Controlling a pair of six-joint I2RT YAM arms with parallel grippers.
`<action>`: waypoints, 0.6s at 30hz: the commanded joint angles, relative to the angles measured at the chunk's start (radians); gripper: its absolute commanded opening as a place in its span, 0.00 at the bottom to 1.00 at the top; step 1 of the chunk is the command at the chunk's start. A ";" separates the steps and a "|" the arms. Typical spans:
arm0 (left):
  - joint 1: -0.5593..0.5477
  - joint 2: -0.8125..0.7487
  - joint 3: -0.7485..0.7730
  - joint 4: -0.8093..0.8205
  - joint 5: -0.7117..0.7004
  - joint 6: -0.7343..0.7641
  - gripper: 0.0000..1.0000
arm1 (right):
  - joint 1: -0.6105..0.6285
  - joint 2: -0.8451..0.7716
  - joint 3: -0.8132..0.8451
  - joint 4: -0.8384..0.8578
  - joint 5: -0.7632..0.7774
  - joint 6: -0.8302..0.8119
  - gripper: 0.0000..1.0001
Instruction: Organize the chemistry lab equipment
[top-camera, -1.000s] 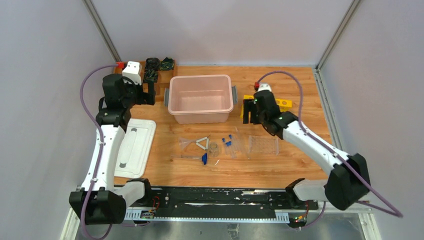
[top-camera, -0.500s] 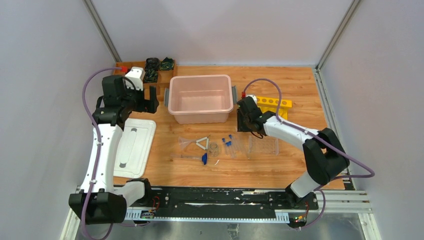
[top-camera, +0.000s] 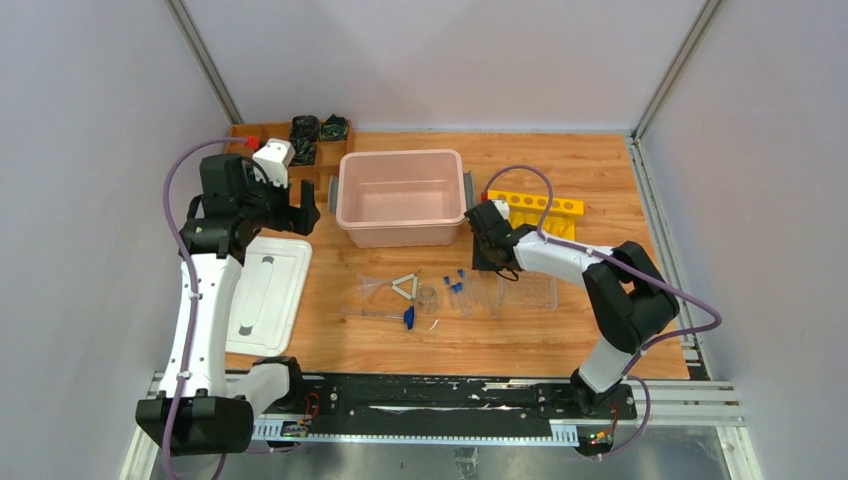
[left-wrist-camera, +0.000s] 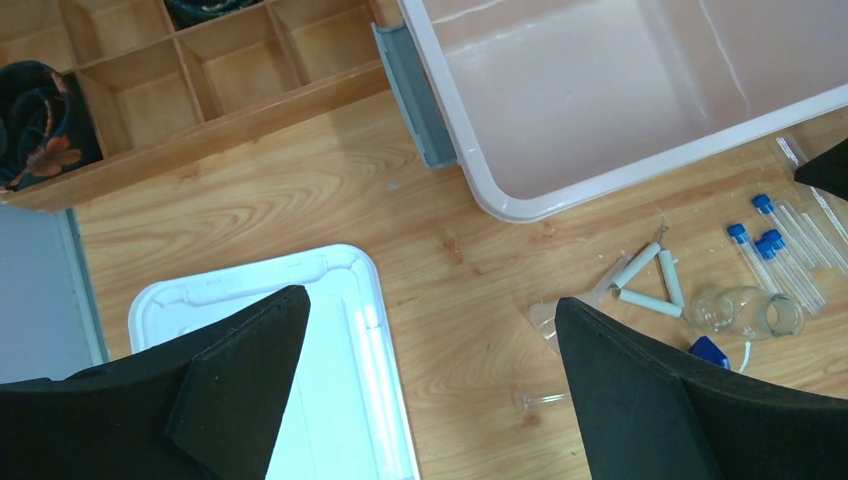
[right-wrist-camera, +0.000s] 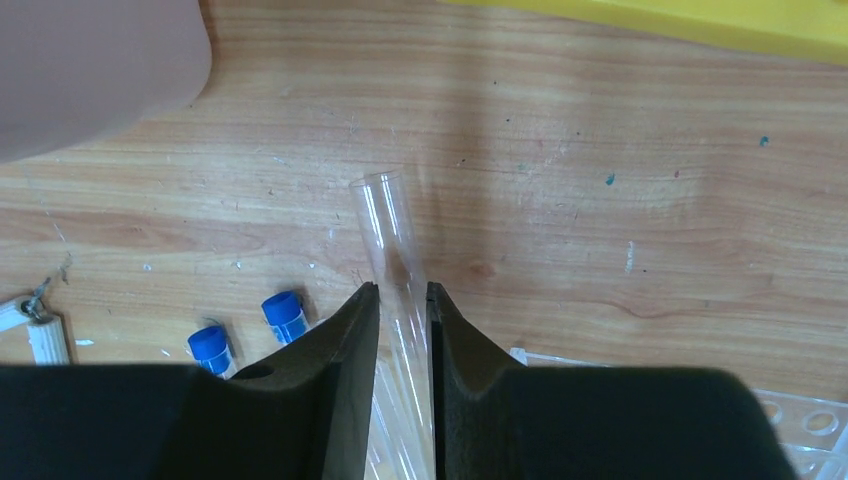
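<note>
Pinching a clear tube (right-wrist-camera: 385, 215) between its two fingers, the right hand (right-wrist-camera: 402, 300) sits low over the bench (top-camera: 600, 170), just below the right end of the pink bin (top-camera: 400, 232) near the middle of the overhead view. The tube's open mouth points away from the hand, toward the yellow block (top-camera: 545, 207). Whether the tube is off the wood I cannot tell.

The blue-capped tubes (right-wrist-camera: 285, 310) lie just left of the fingers. The clear rack (top-camera: 527, 290) lies to the right of the tubes. Further left on the bench are the small glass dish (left-wrist-camera: 740, 310), the white triangle (left-wrist-camera: 645, 280), the clear funnel (top-camera: 372, 286) and, below them, the blue-tipped rod (top-camera: 408, 318).

The left hand (left-wrist-camera: 430, 300) hangs spread wide and grips nothing. It is at the upper left, above the white lid (top-camera: 265, 295) and beside the bin's left handle, near the wooden tray (left-wrist-camera: 200, 130).
</note>
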 joint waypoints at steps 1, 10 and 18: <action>0.003 0.000 0.057 -0.030 0.023 0.031 1.00 | 0.015 0.035 0.020 -0.059 0.056 0.068 0.26; 0.001 0.013 0.034 -0.040 0.129 0.011 1.00 | 0.024 0.056 0.029 -0.090 0.076 0.093 0.33; 0.001 0.073 0.157 -0.038 0.198 -0.030 1.00 | 0.034 0.053 0.030 -0.138 0.107 0.137 0.28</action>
